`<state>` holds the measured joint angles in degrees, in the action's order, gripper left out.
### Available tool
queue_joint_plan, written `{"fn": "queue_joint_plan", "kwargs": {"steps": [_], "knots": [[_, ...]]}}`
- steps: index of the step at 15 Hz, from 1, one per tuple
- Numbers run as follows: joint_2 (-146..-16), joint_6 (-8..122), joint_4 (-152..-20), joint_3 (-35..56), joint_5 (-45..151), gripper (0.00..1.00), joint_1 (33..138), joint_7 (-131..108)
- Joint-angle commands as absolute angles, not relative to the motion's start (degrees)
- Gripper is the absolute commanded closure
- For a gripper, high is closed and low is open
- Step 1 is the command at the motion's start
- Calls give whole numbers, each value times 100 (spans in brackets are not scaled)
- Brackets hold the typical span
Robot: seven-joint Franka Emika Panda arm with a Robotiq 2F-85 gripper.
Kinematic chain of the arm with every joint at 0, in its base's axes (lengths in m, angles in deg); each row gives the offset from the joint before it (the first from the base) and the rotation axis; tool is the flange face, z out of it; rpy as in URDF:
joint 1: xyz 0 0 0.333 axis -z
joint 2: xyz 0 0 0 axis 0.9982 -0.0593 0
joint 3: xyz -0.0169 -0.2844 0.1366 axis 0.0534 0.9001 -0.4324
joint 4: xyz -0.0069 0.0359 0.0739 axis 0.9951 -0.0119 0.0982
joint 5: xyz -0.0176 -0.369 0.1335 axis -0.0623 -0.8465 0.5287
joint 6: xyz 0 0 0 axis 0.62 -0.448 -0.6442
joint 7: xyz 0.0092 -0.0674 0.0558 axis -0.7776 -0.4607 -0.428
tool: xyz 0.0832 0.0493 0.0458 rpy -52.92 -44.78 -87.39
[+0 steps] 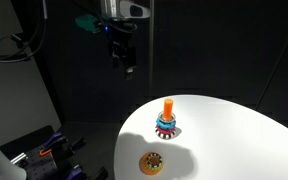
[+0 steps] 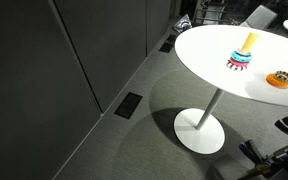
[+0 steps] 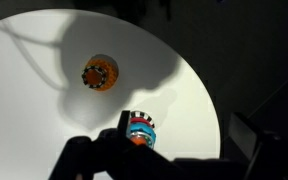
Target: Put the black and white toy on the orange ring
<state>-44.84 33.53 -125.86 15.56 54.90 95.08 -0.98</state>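
Observation:
The orange ring (image 3: 99, 73) lies flat on the white round table (image 3: 44, 110); it also shows in both exterior views (image 1: 151, 162) (image 2: 278, 79). A small dark speckled round piece, the black and white toy (image 3: 98, 74), sits on the middle of the ring. My gripper (image 1: 124, 58) hangs high above the table's far side, well away from both. In the wrist view the gripper (image 3: 184, 135) stands open, its dark fingers (image 3: 246, 135) spread wide with nothing between them.
A red-and-blue ringed stack with an upright orange peg (image 1: 167, 120) (image 2: 242, 52) stands on the table a short way from the ring, partly behind one finger in the wrist view (image 3: 141, 130). The table's edge (image 3: 212, 110) curves close by; dark floor lies around it.

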Motion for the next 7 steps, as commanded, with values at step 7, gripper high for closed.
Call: {"fn": "queue_joint_plan", "kwargs": {"steps": [7], "knots": [[-4366, 3339, -12602, 1558, 5491, 0, 9491, -99]]}}
